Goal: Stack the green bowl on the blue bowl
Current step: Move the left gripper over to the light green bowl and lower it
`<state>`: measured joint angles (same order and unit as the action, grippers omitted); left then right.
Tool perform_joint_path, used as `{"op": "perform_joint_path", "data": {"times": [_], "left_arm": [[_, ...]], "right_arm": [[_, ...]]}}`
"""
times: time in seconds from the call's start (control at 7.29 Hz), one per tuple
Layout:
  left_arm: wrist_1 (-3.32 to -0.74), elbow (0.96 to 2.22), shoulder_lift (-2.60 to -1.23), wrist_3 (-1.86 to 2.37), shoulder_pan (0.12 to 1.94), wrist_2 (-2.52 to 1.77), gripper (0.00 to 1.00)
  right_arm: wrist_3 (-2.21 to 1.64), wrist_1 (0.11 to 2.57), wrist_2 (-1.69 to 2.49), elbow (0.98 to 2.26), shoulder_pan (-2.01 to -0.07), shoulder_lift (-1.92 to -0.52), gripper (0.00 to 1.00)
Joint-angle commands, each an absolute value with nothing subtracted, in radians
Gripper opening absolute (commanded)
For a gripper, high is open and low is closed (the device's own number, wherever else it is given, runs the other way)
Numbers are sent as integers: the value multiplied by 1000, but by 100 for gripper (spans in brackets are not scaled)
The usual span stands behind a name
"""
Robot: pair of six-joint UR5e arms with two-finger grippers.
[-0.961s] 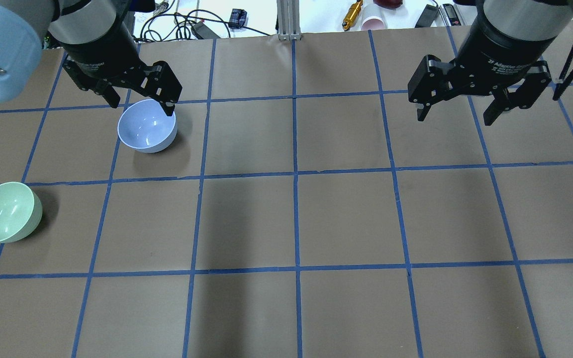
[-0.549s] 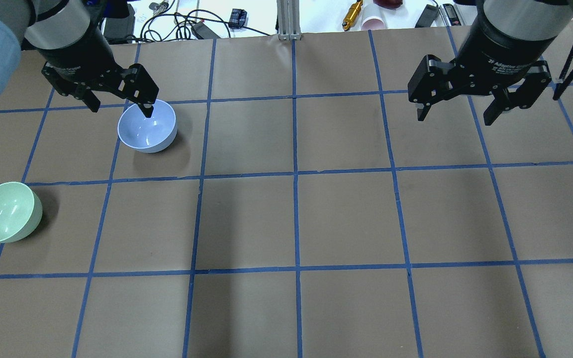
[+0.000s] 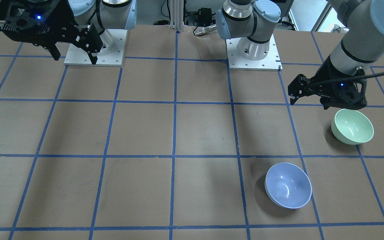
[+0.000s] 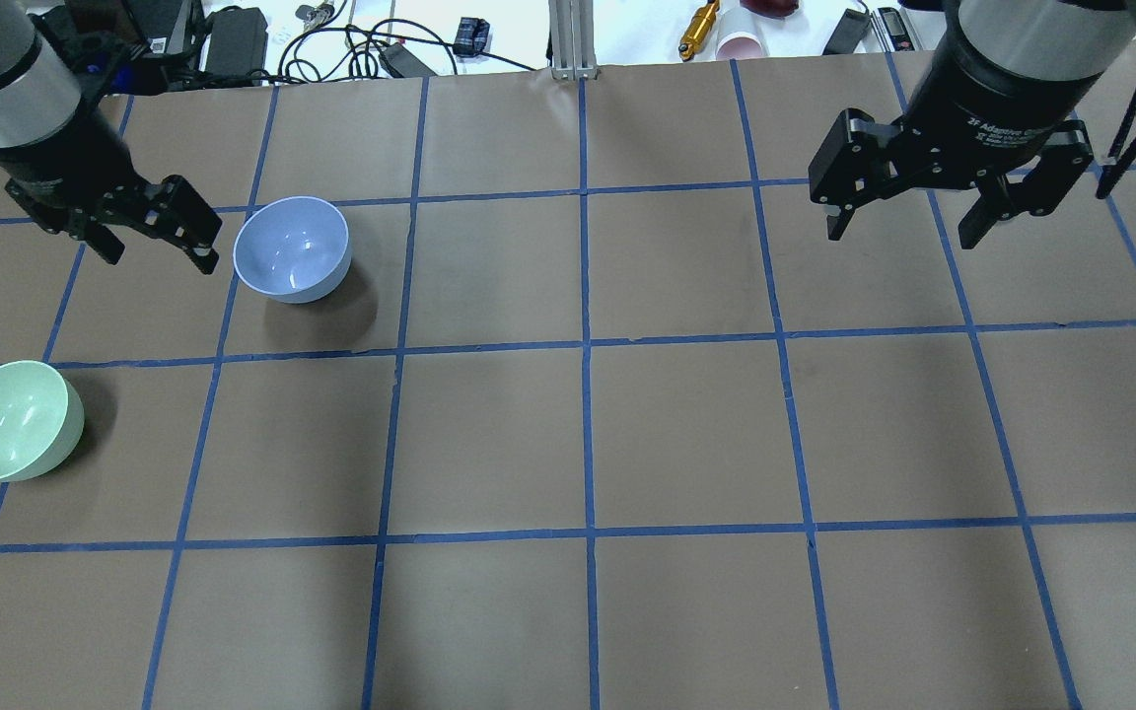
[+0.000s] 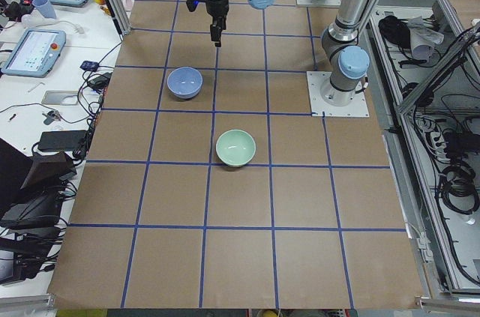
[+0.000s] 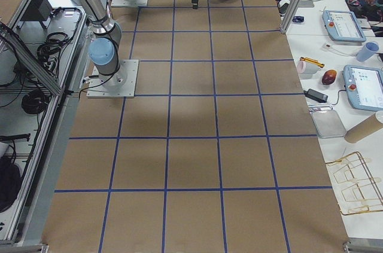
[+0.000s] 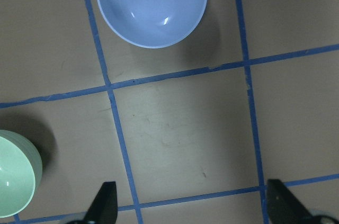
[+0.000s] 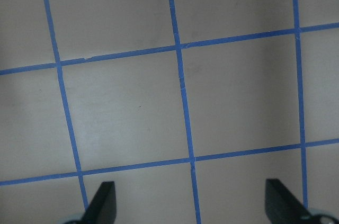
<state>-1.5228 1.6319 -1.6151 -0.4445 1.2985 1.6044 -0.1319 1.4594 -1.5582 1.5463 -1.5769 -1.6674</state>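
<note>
The green bowl (image 4: 11,421) stands upright at the left edge of the top view; it also shows in the front-facing view (image 3: 352,126) and the left wrist view (image 7: 15,177). The blue bowl (image 4: 292,248) stands upright, apart from it, farther back and to the right, and also shows in the front-facing view (image 3: 288,185) and the left wrist view (image 7: 152,7). My left gripper (image 4: 159,258) is open and empty, hovering just left of the blue bowl and behind the green bowl. My right gripper (image 4: 900,237) is open and empty over the back right of the table.
The brown table carries a blue tape grid. Cables, a gold cylinder (image 4: 698,30) and a pink cup (image 4: 741,44) lie beyond the far edge. The two arm base plates (image 3: 93,50) (image 3: 253,53) sit on the robot's side.
My left gripper has moved left, off the blue bowl's rim to the bare table beside it. Both bowls and the right arm have stayed still.
</note>
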Motion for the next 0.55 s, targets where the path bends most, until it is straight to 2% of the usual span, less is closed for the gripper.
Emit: {"op": "perform_joint_path", "data": {"times": [0.0, 0.41], "left_arm": [[-1485, 1693, -1618, -647, 1141, 1562, 100], [-1306, 1862, -1640, -774, 953, 1516, 100]], "right_arm": [[-132, 1460, -1559, 1546, -1577, -1667, 100], [-132, 1459, -1559, 1546, -1577, -1667, 100]]}}
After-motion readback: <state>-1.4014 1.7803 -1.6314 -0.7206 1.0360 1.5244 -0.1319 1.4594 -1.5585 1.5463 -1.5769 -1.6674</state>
